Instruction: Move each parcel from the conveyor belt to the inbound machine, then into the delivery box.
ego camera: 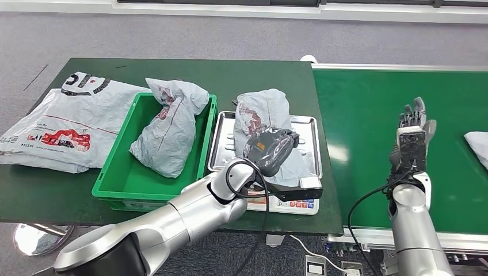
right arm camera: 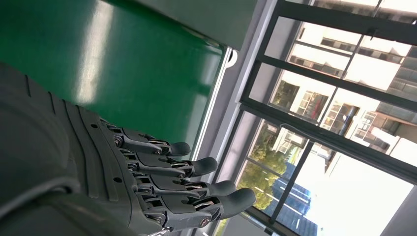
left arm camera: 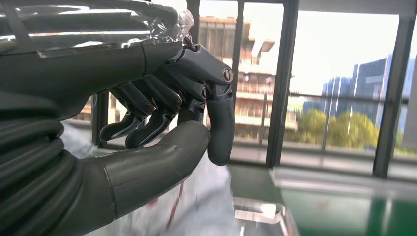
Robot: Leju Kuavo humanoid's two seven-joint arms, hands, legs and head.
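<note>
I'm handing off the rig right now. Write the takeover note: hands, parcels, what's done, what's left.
Left hand: over the grey parcel on the scale tray, fingers curled; whether it grips the parcel is unclear.
Right hand: open, holding nothing, raised over the green conveyor belt.
Done: one parcel in the green box.
Left: move the tray parcel into the green box; then take the next parcel at the belt's right edge.

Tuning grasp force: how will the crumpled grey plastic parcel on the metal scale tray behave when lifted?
The crumpled grey plastic parcel looks soft and creased, so it will probably sag around the left hand. Its glossy film may slip. It lies flat on the metal scale tray, so rolling seems unlikely.
</note>
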